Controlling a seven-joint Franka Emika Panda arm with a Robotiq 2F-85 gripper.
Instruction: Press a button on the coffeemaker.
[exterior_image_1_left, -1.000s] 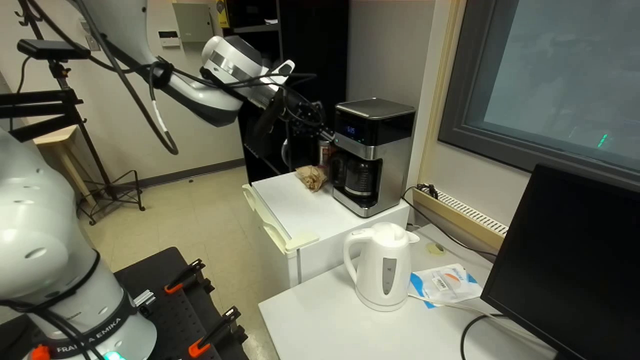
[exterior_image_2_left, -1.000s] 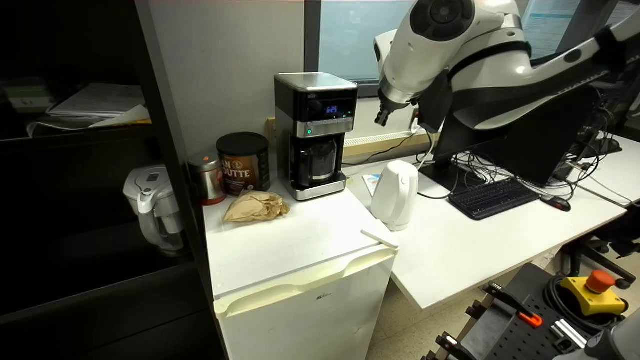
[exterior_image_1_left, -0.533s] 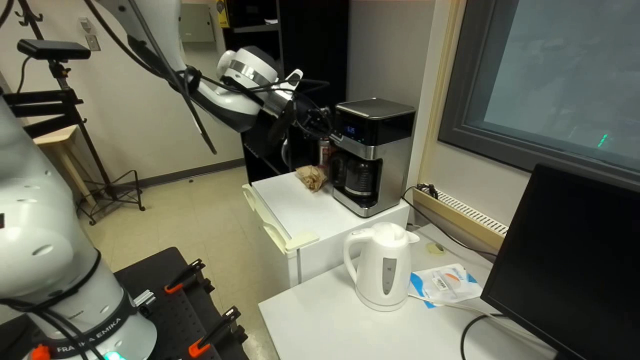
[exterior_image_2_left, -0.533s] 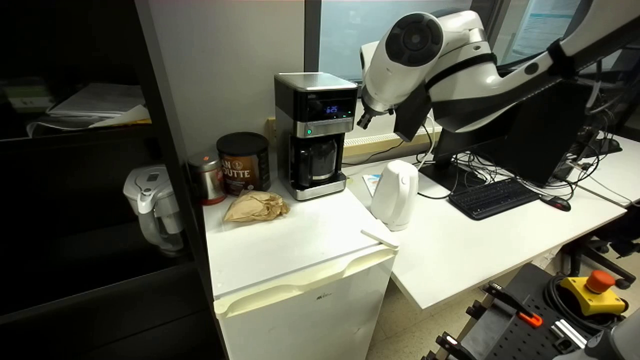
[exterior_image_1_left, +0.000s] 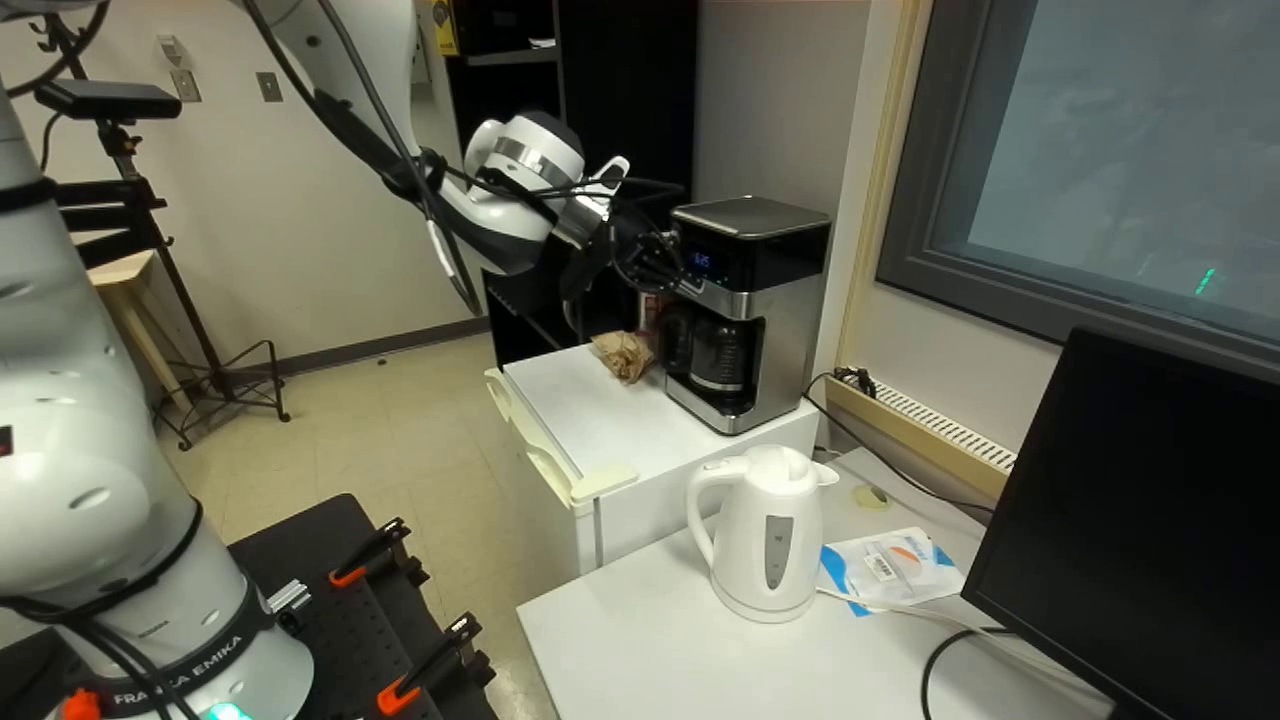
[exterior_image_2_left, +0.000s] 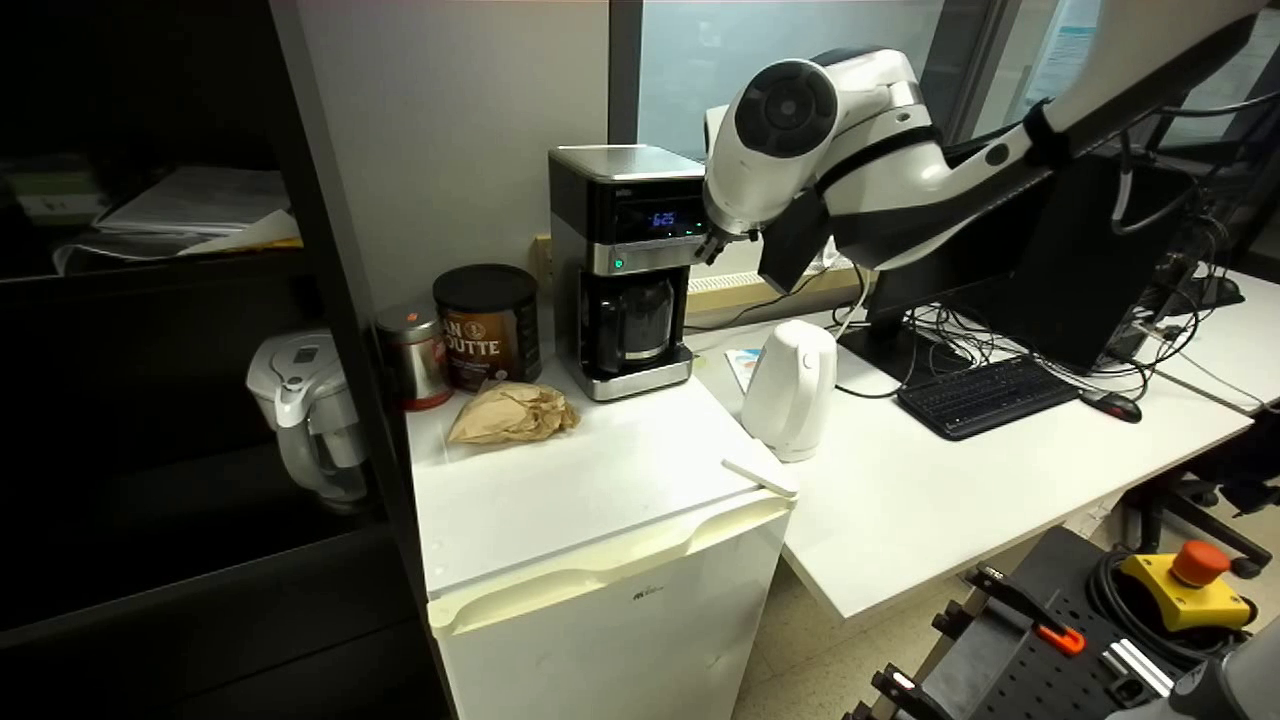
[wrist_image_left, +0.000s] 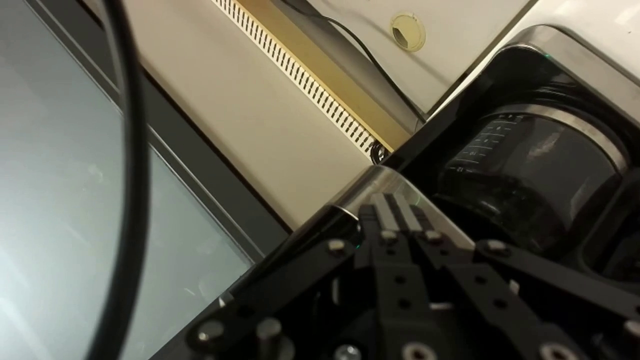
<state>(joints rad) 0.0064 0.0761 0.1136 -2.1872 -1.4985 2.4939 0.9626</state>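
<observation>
Jaws tog. — nr coffeemaker (exterior_image_2_left: 625, 265) front, contact unclear | base nr side edge of fridge top (exterior_image_2_left: 570, 510) — kettle (exterior_image_2_left: 790, 390) well apart

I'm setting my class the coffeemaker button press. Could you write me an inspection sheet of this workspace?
Surface: white fridge top, with the desk beside it.
Job's things: coffeemaker upright on the fridge top; display and green light lit, carafe in place.
Clutter: paper bag, brown tub and metal canister on the fridge top; kettle, keyboard and mouse on the desk.
Gripper: fingers together, nothing held, at the coffeemaker's front; contact unclear.
Cables: black cable crosses the wrist view; tangle behind the keyboard.
Surroundings: monitor, window, dark shelf with a pitcher.
</observation>
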